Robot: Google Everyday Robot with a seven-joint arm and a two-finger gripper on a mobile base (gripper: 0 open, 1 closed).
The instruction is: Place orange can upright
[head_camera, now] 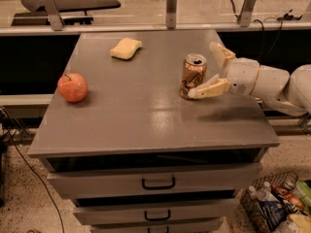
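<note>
Flanking upright orange can (193, 76), gripper (203, 71) trails an arm (272, 84) cropped rightward.

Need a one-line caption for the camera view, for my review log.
The orange can stands upright on the grey cabinet top, the gripper open beside it; apple and sponge sit apart.

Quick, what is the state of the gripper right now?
Gripper: open, holding nothing, its fingers spread beside the upright orange can.
</note>
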